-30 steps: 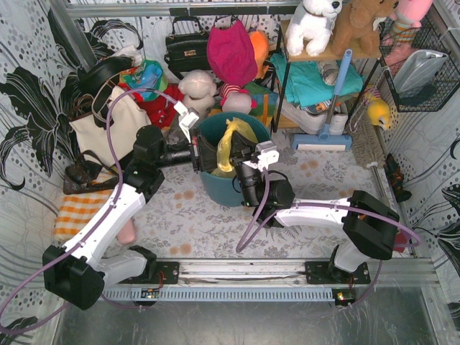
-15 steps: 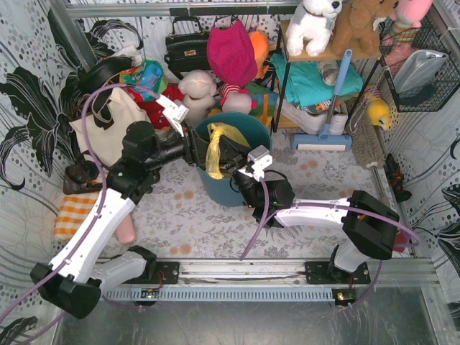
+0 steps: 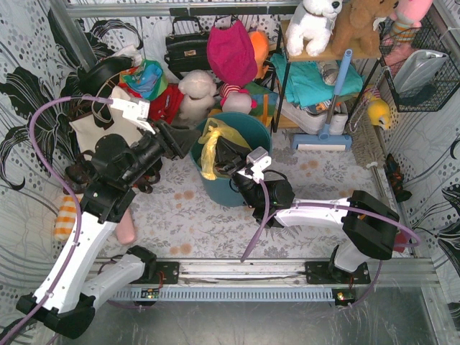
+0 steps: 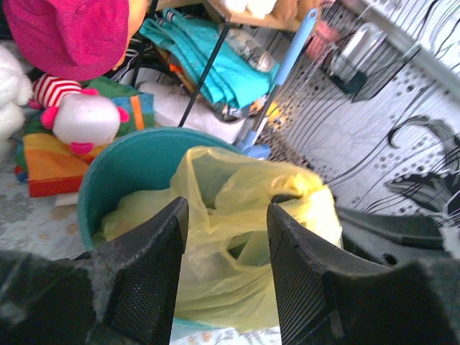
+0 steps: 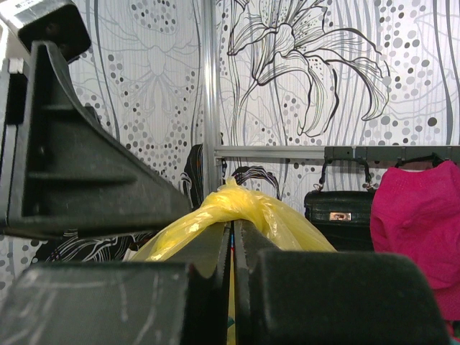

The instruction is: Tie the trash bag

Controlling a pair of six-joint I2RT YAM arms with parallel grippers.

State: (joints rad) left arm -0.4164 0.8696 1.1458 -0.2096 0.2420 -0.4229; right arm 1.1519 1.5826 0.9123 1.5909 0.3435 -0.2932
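Trash bag: your yellow trash bag (image 3: 213, 147) is sitting inside the teal bin (image 3: 253, 128), about mid-desk (image 3: 194, 223). Its top is bunched up and sticks above the rim on the bin's left side. The rest of the plastic lies loose and crumpled down inside.
Right gripper: your right gripper (image 3: 220, 151) comes in over the bin's near rim from the right. Its jaws are clamped tight on a fold of the bag. In the right wrist view, yellow plastic is squeezed into the thin slit between the two fingers (image 5: 208, 287), and a puffy bunch pokes up just above them.
Left gripper: your left gripper (image 3: 180, 140) sits just left of the bin at about rim height, pointing at the bag. The jaws are roughly half open and they've got nothing in them. In the left wrist view the bag shows through the gap, beyond the tips. Honestly can't tell whether the tips brush the plastic or stay just clear of it.
Behind the bin: there's a white plush (image 3: 195, 90) right by the far rim, and a black handbag (image 3: 187, 49) hangs on the back wall. A blue-handled mop (image 3: 334, 93) leans off to the right.
Left side: a cream tote (image 3: 104, 126) sits behind your left arm.
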